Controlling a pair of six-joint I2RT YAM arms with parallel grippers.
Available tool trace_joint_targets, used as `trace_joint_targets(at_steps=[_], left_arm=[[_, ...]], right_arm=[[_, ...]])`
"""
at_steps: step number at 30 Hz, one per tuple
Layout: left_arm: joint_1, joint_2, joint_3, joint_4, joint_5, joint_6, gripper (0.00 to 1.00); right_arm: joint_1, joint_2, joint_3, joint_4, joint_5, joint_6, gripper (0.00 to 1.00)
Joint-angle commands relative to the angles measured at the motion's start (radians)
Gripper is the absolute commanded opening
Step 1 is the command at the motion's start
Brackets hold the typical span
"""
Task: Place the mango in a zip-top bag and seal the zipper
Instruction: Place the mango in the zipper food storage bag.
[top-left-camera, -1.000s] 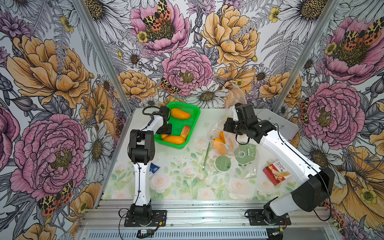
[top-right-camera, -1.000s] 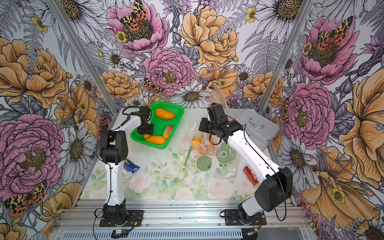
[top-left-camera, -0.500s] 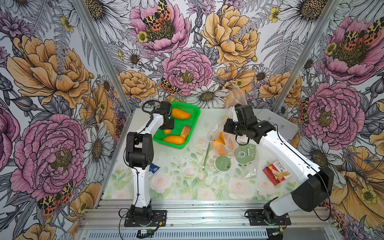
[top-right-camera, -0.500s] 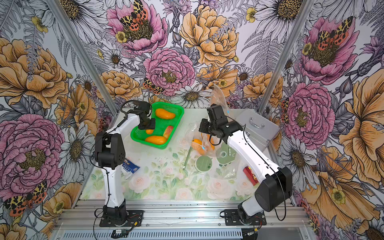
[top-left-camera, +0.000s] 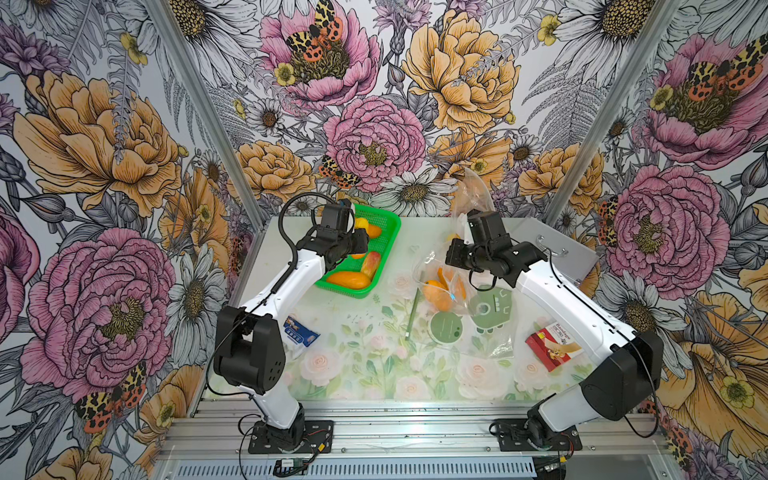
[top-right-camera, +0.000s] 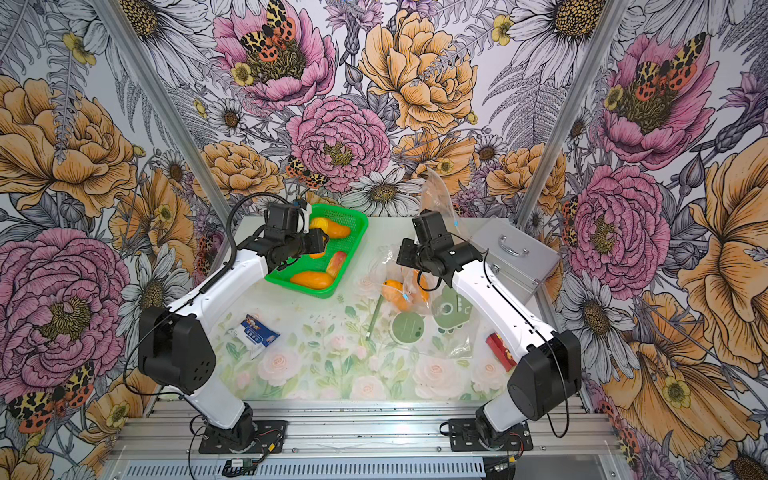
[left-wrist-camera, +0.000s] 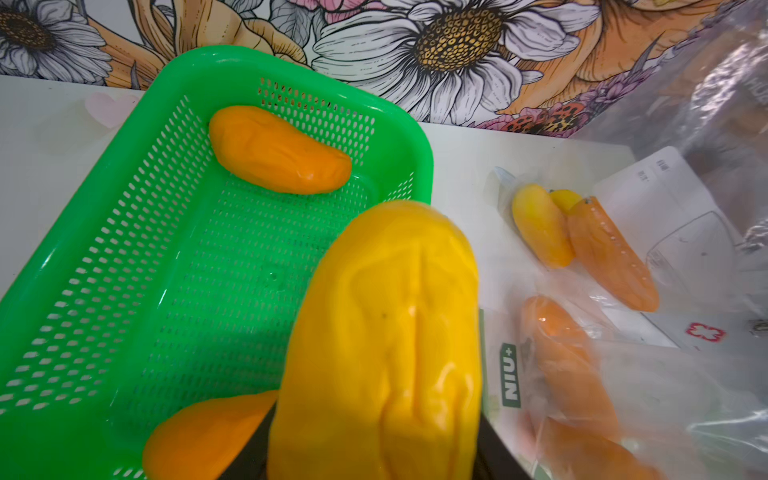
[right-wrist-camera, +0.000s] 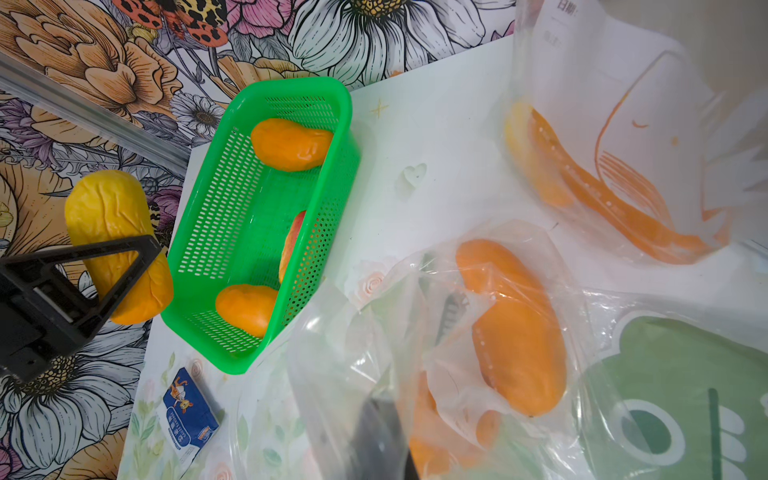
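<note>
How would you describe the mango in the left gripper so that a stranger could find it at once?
Find the green basket at the far left of the table. Just above it, the left gripper holds one mango in the air. It alone is bright yellow and off the surface; the orange mangoes lie in the basket.

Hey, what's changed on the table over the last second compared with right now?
The left end effector, gripping a yellow mango, moved across the green basket toward the clear bag, while that arm's elbow swung back toward its base. The yellow mango was lifted up out of the basket; nothing was released. The right end effector stayed shut on the bag, and the fruit in the basket did not move.
</note>
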Motion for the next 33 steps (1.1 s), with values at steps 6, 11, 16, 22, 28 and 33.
trace_joint_targets(at_steps=[6, 11, 16, 22, 28, 33], left_arm=[[-0.108, -0.133, -0.210, 0.527, 0.242, -0.299, 0.21], [-0.191, -0.139, -0.219, 0.621, 0.246, -0.342, 0.22], [-0.270, -0.136, -0.257, 0.746, 0.242, -0.376, 0.23], [-0.341, -0.110, -0.325, 0.844, 0.156, -0.380, 0.25], [-0.392, -0.061, -0.349, 0.875, 0.110, -0.352, 0.26], [-0.424, -0.011, -0.360, 0.898, 0.080, -0.323, 0.29]], right_arm=[[-0.005, 0.011, -0.013, 0.039, -0.003, 0.014, 0.00], [-0.005, 0.009, -0.022, 0.049, -0.007, 0.018, 0.00], [-0.005, 0.009, -0.025, 0.061, -0.014, 0.023, 0.00], [-0.005, 0.005, -0.023, 0.069, -0.023, 0.034, 0.00], [-0.004, 0.001, -0.021, 0.076, -0.024, 0.047, 0.00], [-0.005, -0.001, -0.025, 0.081, -0.023, 0.059, 0.00]])
